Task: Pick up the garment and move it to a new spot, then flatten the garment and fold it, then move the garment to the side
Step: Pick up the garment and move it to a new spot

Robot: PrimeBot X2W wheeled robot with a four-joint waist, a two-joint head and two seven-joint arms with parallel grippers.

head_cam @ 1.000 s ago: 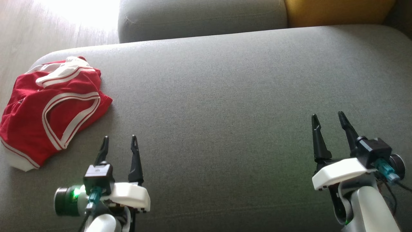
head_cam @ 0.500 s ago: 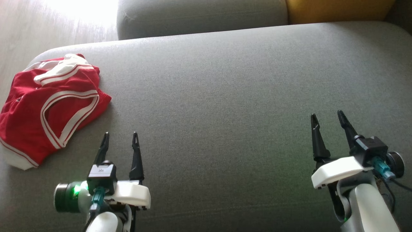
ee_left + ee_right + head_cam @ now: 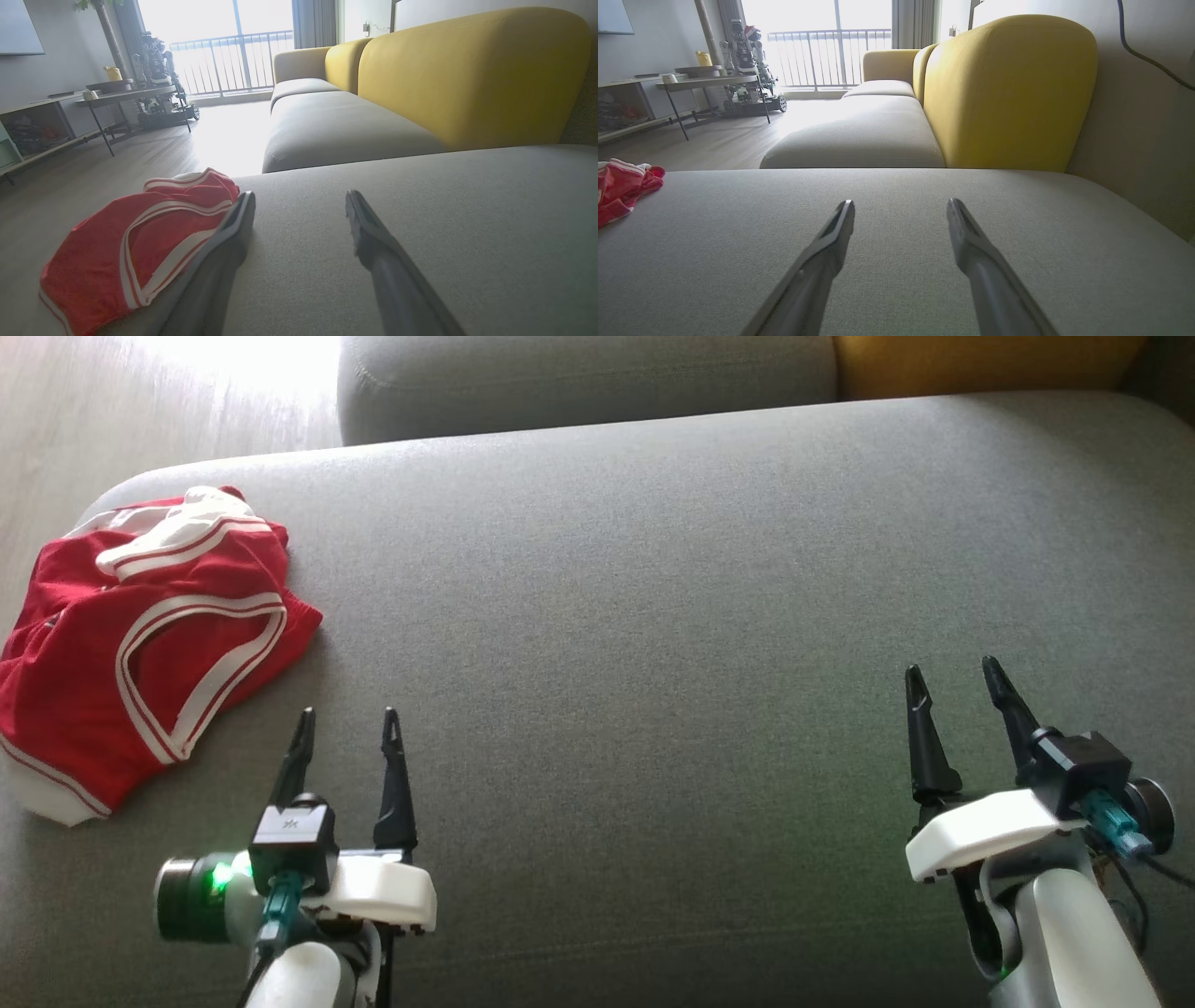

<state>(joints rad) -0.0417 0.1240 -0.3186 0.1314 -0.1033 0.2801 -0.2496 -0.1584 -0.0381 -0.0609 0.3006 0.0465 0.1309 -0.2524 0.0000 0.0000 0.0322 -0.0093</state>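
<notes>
Shirt (image 3: 131, 644): red, white trim, crumpled at the sofa seat (image 3: 653, 569) left end.
Left fingers (image 3: 394, 784): wide, empty, near shirt.
Right fingers (image 3: 924, 747): wide, empty, far right.
Camera logo (image 3: 289, 821): unreadable.

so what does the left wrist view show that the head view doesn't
Left wrist view adds the room: a bright window with a railing and a table on the floor. Head view adds the right gripper, open over the bare cushion, far from the garment. Both share the red garment heaped at the cushion's left end, the open left gripper near it but not touching, and the yellow backrest.
</notes>
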